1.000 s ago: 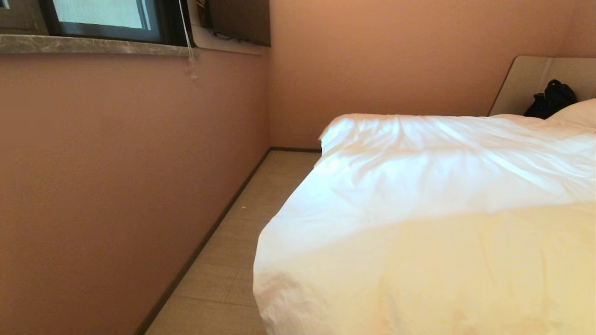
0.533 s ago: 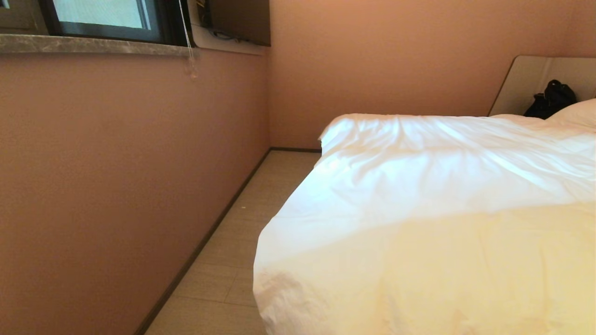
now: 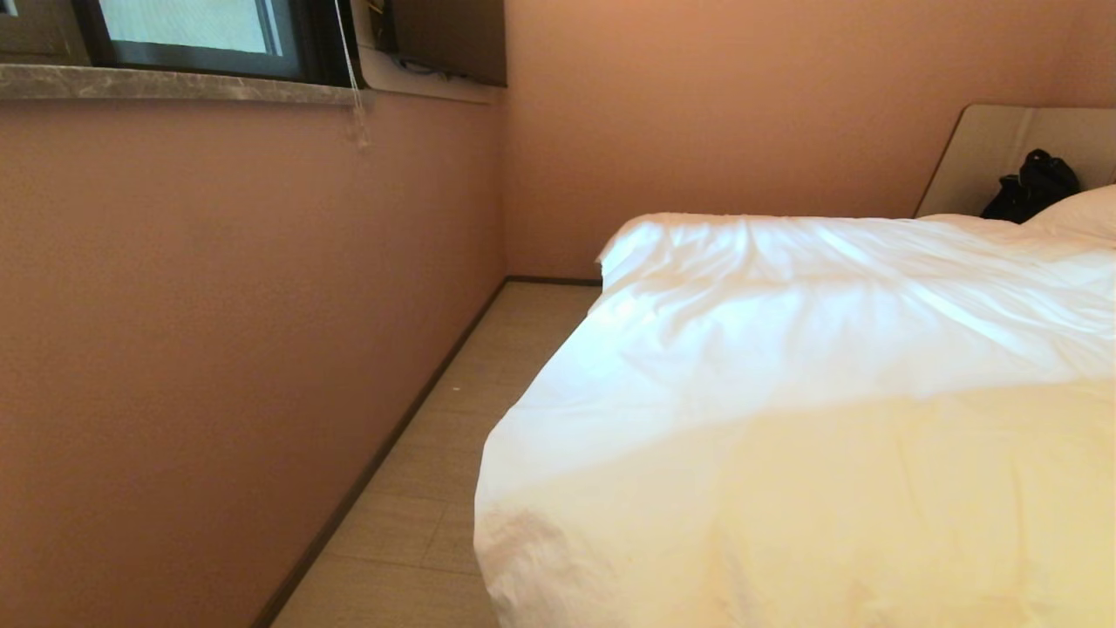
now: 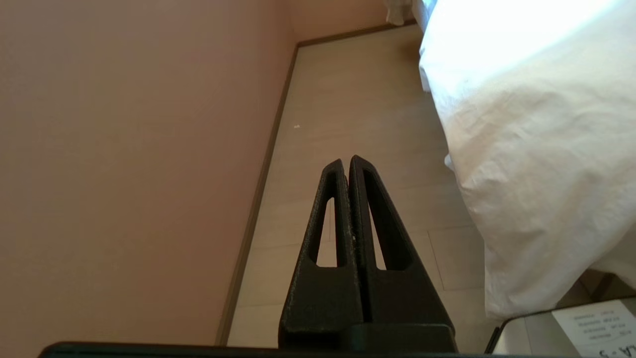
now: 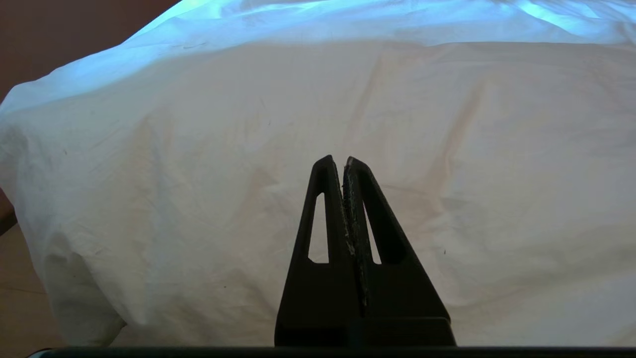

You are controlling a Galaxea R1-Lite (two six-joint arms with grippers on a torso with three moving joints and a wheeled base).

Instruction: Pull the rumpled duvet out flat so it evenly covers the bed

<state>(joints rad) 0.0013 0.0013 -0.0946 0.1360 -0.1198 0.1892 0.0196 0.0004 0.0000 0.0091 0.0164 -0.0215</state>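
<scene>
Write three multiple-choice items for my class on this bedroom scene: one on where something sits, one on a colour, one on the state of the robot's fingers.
1. Where is the black bag?
A. On the floor by the wall
B. At the headboard, beside the pillow
C. On the window sill

2. What colour is the duvet?
A. White
B. Brown
C. Blue-striped

3. How do the left gripper's fingers stand?
A. Wide open
B. Shut on the duvet
C. Shut, holding nothing

Answers:
1 B: the black bag leans on the headboard next to the pillow.
2 A: the duvet draped over the bed is plain white.
3 C: the left gripper has its fingers pressed together over bare floor, beside the duvet.
</scene>
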